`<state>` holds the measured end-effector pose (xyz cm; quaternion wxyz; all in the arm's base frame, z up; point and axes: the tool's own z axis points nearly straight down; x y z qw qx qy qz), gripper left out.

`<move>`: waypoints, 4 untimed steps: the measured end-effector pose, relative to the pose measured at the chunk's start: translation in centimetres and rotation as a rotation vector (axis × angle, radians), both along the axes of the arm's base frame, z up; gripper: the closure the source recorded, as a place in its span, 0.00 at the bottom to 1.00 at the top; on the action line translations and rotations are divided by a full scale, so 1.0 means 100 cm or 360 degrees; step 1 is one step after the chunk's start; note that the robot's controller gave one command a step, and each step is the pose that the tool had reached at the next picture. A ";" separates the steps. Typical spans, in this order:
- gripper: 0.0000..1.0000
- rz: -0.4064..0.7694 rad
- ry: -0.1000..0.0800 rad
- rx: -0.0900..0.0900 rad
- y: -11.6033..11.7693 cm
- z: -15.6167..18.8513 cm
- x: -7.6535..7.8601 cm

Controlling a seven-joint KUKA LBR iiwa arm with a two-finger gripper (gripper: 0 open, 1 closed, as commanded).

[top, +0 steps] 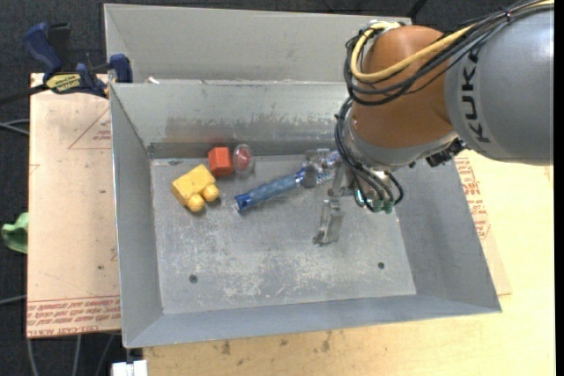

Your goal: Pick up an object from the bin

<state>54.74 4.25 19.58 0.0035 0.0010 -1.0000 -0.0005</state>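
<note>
Gripper (325, 233) over right end of one blue-handled tool, opening indiscernible; beside it one yellow block (196, 187), one orange block (219, 160), one pinkish piece (241, 157).

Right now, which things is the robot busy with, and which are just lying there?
Part of the job:
- gripper, low over the bin floor
- bin
- blue stick, nearest to the gripper, so maybe the one it picks

Just lying about:
- yellow block, far left
- orange block, by the back wall
- small reddish thing beside the orange block
</note>
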 end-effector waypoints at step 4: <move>1.00 0.0070 -0.0028 0.0001 -0.021 0.028 0.095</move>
